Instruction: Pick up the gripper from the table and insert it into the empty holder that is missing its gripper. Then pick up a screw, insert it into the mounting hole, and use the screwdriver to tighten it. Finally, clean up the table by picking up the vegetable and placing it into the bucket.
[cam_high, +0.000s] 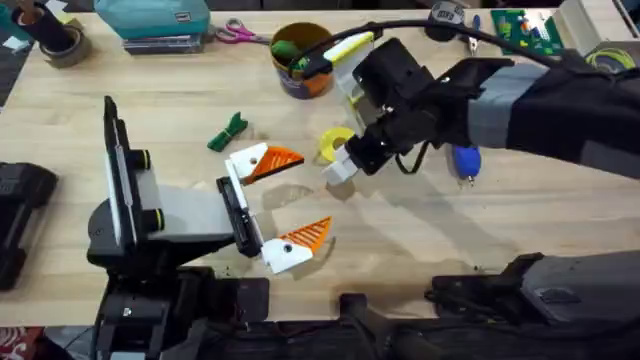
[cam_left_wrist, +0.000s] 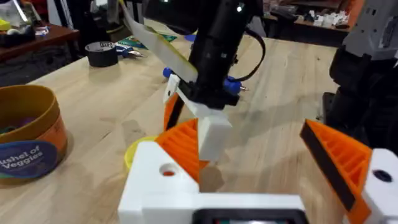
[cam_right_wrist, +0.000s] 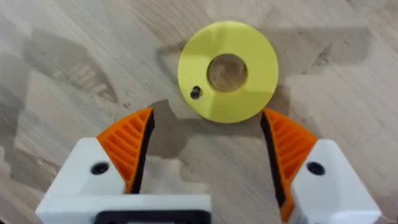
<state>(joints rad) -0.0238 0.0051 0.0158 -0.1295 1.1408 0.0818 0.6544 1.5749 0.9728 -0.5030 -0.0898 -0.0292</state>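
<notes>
- We locate the vegetable (cam_high: 229, 132), a slim green, slightly bent toy piece, lying on the table (cam_high: 150, 70) beyond the left gripper's far finger.
- We see the bucket (cam_high: 300, 58) at the far middle of the table: a round tub with a tan-orange rim and inside and a dark band outside. In the left wrist view the band on the bucket (cam_left_wrist: 28, 134) carries white lettering that ends in "of Veggies"; the first word is cut off.
- We find the screwdriver (cam_high: 466, 161), bright blue, lying just on the near side of the right arm and partly covered by it.
- We note the yellow disc (cam_right_wrist: 227, 70), a flat ring with a round centre hole and a small dark screw (cam_right_wrist: 195, 93) resting on its face. It lies on the pale wood-grain tabletop.
- The right gripper (cam_right_wrist: 205, 146) hangs directly over the near edge of the disc, its orange ribbed fingers (cam_right_wrist: 127, 146) spread apart on white brackets, holding nothing.
- The left gripper (cam_high: 283, 198) rests low over the table near the middle, its two orange ribbed fingers spread wide and holding nothing.
</notes>
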